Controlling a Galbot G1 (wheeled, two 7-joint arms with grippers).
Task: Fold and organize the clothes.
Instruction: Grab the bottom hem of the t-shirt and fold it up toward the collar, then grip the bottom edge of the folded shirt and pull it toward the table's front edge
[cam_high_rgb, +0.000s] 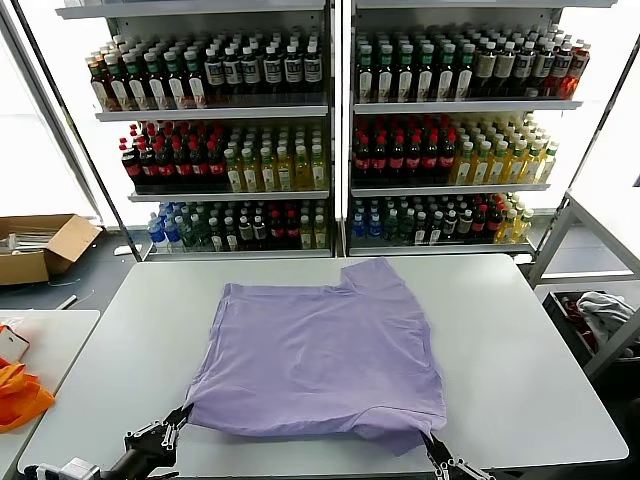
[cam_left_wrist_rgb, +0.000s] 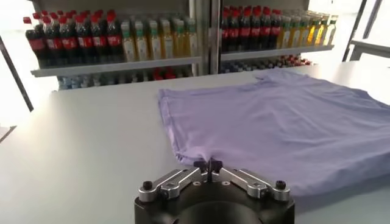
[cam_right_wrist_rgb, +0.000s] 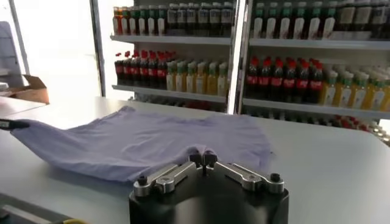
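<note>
The clothes are one lavender T-shirt (cam_high_rgb: 320, 350) with its far part on the pale table (cam_high_rgb: 500, 330) and its near edge held up by both grippers, plain side up, with one sleeve pointing toward the shelves. My left gripper (cam_high_rgb: 181, 415) is at the shirt's near left corner, shut on the hem. In the left wrist view the gripper (cam_left_wrist_rgb: 208, 164) pinches the shirt's edge (cam_left_wrist_rgb: 292, 122) between closed fingertips. My right gripper (cam_high_rgb: 430, 445) is at the near right corner. In the right wrist view this gripper (cam_right_wrist_rgb: 202, 159) is shut on a small bunch of the shirt's fabric (cam_right_wrist_rgb: 140, 143). Any print on the shirt is hidden.
Tall shelves of bottles (cam_high_rgb: 330, 130) stand right behind the table. A cardboard box (cam_high_rgb: 40, 245) sits on the floor at far left. A bright orange cloth (cam_high_rgb: 20, 395) lies on a side table at left. A white-and-grey cloth (cam_high_rgb: 605, 310) lies beside a metal frame at right.
</note>
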